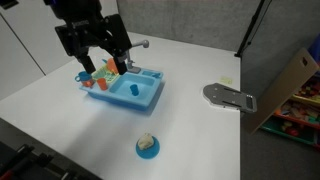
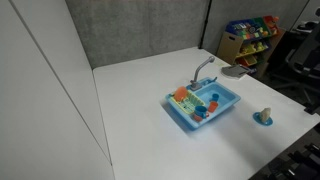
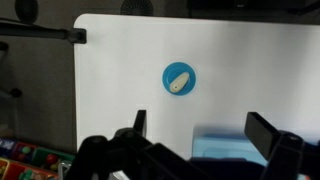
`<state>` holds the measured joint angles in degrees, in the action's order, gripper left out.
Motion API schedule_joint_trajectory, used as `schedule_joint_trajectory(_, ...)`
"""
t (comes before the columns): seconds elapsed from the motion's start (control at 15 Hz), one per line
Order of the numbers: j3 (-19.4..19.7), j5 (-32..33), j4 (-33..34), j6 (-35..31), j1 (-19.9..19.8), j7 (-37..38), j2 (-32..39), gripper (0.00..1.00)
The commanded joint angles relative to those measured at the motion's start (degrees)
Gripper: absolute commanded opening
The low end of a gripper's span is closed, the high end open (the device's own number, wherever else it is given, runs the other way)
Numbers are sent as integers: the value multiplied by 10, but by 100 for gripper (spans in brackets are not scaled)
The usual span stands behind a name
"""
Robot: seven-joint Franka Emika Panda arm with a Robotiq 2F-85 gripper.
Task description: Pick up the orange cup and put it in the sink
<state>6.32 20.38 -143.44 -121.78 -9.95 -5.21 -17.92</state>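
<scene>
Hanging high over the bench, off to one side of the sink point(image 1: 150, 100), the gripper point(image 1: 102, 60) is spread with nothing between its fingers. In the wrist view the two dark fingers point(image 3: 140, 125) stand well apart over the white bench point(image 3: 120, 70).

We take the orange cup point(image 1: 101, 82) to be the small red-orange piece at one end of the sink's tray, beside a larger orange piece point(image 1: 100, 77). It stands upright, but is too small for us to tell whether it rests on a ledge or inside the tray. A light-blue cup point(image 1: 132, 88) sits in the basin. A round blue dish point(image 1: 147, 148) lies on the bench, well apart from the sink.

We judge the orange cup to be light, stiff, hollow plastic with a smooth and probably slippery wall. It could tip or squirt out if we pinch it off-centre. We would close across its wall near mid-height with gentle force, keeping the fingers clear of the larger piece beside it. Breakage seems no worry, since a short drop into the basin should do no harm.
</scene>
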Motion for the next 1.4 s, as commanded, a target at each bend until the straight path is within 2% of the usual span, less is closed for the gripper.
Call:
schedule_joint_trajectory(0.0, -3, -39, 77, 36, 17, 12, 84, 100)
schedule_joint_trajectory(0.47, -17, -110, 162, 56, 50, 17, 182, 100)
schedule_joint_trajectory(0.73, -33, -132, 193, 56, 68, 45, 219, 100)
schedule_joint_trajectory(1.13, -58, -146, 196, 26, 97, 75, 246, 100)
schedule_joint_trajectory(1.33, -67, -182, 187, 4, 103, 61, 250, 100)
